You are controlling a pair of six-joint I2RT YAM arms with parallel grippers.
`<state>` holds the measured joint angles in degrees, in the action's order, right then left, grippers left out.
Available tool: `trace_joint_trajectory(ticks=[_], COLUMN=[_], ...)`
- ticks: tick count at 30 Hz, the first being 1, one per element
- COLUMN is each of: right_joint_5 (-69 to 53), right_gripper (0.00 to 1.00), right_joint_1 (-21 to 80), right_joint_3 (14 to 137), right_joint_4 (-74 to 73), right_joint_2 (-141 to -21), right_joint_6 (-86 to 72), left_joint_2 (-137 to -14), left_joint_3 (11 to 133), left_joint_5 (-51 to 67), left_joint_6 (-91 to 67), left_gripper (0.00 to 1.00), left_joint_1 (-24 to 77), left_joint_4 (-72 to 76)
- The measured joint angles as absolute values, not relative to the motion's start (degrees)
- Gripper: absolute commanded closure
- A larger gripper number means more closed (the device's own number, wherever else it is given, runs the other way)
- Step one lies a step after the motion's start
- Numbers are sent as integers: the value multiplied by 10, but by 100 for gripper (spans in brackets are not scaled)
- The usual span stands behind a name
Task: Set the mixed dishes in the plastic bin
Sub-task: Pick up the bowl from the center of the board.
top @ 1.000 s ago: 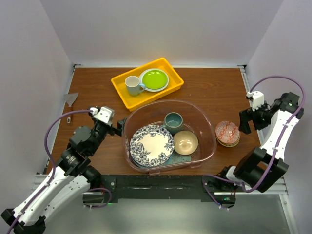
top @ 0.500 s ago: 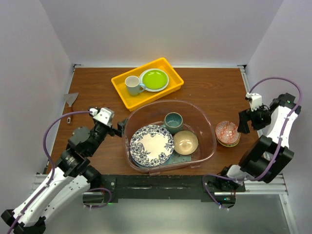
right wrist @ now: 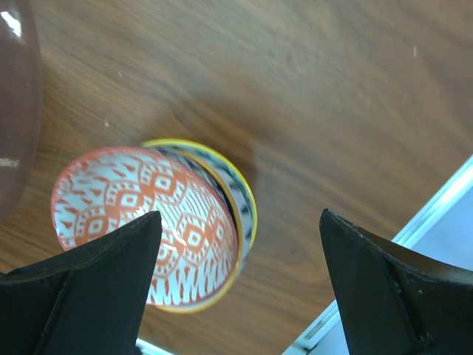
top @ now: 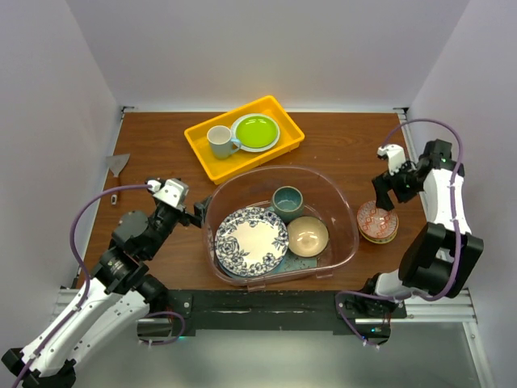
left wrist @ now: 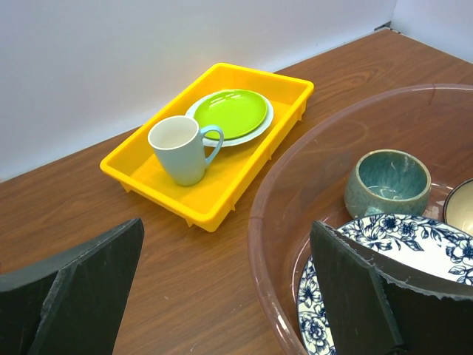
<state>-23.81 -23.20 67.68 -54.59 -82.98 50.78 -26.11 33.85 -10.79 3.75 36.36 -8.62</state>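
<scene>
The plastic bin [top: 279,170] sits mid-table and holds a blue-floral plate [top: 251,239], a dark teal mug [top: 287,200] and a tan bowl [top: 308,235], with a mint-green tray [top: 305,261] showing beneath them. A red-patterned bowl [top: 377,221] stands on the table just right of the bin. In the right wrist view this red-patterned bowl [right wrist: 140,222] lies tilted in a yellow-rimmed dish. My right gripper [top: 386,192] hovers over its far side, open and empty [right wrist: 240,288]. My left gripper [top: 198,212] is open at the bin's left rim [left wrist: 273,222], holding nothing.
A yellow tray [top: 242,137] at the back holds a white mug [top: 218,141] and a lime-green plate [top: 256,131]. A small scraper [top: 119,164] lies just inside the table's left edge. The table's right edge [right wrist: 436,214] runs close to the red-patterned bowl.
My right arm has swung left and away from the table's right edge, to above the red-patterned bowl, and its jaws have narrowed a little. The left arm has not moved.
</scene>
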Motion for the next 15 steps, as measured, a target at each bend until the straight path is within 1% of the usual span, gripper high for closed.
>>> trace_joint_trajectory(ticks=[2, 6, 8, 9, 12, 15], right_joint_5=[-238, -242, -243, -245, -252, -263], right_gripper=[13, 21, 21, 24, 29, 37], right_joint_1=[-213, -206, -206, -206, -206, -203], right_joint_3=[677, 677, 677, 677, 678, 689], right_joint_4=[-542, -548, -556, -561, -571, -590], right_joint_2=[-827, -825, -827, -830, -849, -877], right_joint_6=[523, 580, 622, 643, 703, 751], left_joint_2=[-261, -261, -262, -262, -264, -265], left_joint_3=[338, 338, 338, 338, 338, 338], left_joint_5=[-108, -109, -109, -109, -109, -109], left_joint_6=[37, 37, 37, 37, 37, 37], left_gripper=[0, 0, 0, 0, 0, 0], left_joint_1=[363, 361, 360, 360, 360, 360], left_joint_4=[-86, -86, -86, -86, -86, -86])
